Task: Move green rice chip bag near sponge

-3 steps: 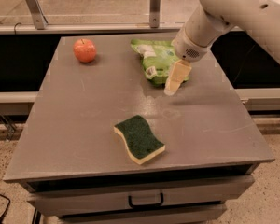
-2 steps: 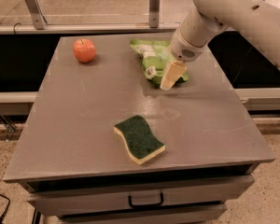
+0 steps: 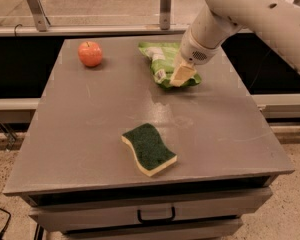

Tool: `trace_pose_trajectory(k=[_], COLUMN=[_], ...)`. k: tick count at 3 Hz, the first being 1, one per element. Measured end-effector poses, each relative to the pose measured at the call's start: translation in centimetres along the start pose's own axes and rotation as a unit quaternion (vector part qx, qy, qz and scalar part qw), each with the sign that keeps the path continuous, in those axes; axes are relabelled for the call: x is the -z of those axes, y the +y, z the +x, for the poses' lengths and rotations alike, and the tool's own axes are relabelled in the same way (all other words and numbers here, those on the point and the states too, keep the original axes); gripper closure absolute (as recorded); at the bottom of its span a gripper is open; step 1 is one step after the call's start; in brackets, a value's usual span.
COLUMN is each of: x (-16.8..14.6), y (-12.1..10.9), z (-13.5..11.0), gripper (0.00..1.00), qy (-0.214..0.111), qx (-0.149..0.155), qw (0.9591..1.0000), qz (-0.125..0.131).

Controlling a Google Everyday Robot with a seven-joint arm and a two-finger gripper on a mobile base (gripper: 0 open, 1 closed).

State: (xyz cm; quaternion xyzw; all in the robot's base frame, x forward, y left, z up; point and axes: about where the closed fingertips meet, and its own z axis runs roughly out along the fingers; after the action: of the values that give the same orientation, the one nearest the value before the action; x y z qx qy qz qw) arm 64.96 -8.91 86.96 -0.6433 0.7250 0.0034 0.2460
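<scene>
where a thick white arm slants down from the upper right, its cream-coloured pincer sits low over the right part of the green rice chip bag, at or touching the crinkled plastic; whether the pincer is wide, narrow or holding the bag cannot be told from this angle. the bag is light green with white patches and a small label, and it lies near the far edge of a grey table, right of centre. the sponge lies well apart from the bag, toward the near edge around the middle of the table, dark green scouring side up, with pale yellow foam showing along its wavy edge. a red apple stands at the far left of the table, apart from both. below the table's front edge is a drawer with a dark handle.
</scene>
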Motion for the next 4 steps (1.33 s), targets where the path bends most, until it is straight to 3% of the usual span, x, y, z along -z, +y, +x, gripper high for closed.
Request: trace_pose_trajectory(k=[1, 4], x=[1.3, 10.5], y=[0.3, 8.7], z=[-0.5, -3.8], gripper=[0.99, 1.0], qy=[-0.009, -0.105], qx=[0.003, 0.022], qw=[0.9999, 0.994], qz=[0.005, -0.024])
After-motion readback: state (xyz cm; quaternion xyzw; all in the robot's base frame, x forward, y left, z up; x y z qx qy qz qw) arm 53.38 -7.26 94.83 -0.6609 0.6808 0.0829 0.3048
